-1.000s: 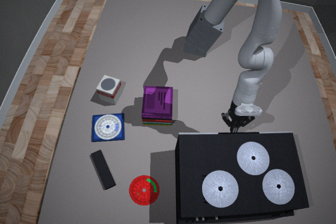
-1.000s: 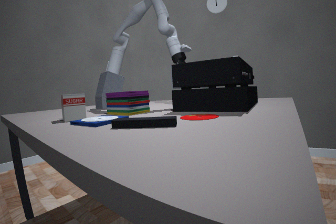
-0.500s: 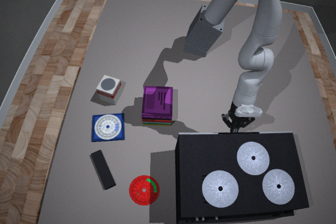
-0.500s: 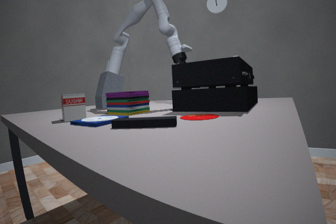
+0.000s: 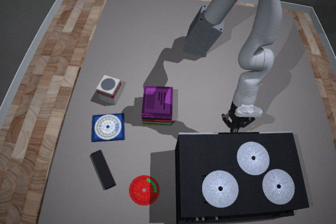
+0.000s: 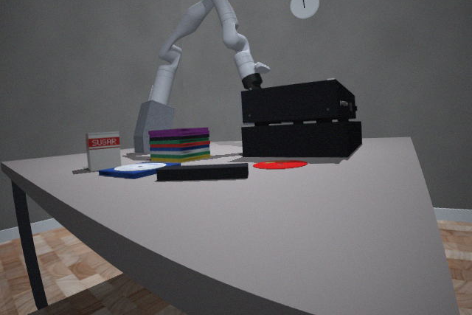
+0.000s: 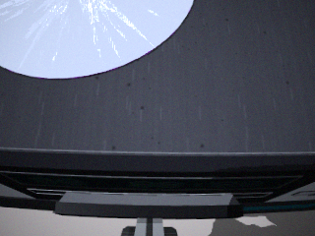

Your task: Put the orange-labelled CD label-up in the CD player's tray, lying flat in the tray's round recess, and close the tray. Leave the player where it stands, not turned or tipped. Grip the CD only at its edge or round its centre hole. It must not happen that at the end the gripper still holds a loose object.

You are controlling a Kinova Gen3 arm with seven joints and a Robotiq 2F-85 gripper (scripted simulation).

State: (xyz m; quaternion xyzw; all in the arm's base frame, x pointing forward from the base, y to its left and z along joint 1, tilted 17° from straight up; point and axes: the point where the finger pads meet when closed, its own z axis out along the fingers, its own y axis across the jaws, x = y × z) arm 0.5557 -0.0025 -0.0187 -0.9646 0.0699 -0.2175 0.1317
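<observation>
CD with the orange label isn't visible in any view; my read is it's inside the CD player [image 5: 189,161], since the tray front [image 7: 148,204] shows only as a thin lip at the front face, nearly flush. Can't confirm the disc lies flat in the recess.

Gripper [image 5: 235,127] is right at that front edge, fingers fully closed on nothing, used as a pusher.

Step in hand looks like the last bit of tray closing. How I'd do it well: push straight along the tray's travel, centred on the lip, slow, and stop once it's flush. Any sideways or downward load risks shifting or tipping the player, which sits stacked on a second black box [image 6: 301,139]. Then back straight out.

Three silver discs [image 5: 252,158] lie on the player's top; don't brush them.

Readable text: "SUGAR" on the white box [image 6: 103,150]. Nothing legible on the red disc [image 5: 143,190], the blue case [image 5: 94,135] or the stacked cases [image 5: 157,102].
</observation>
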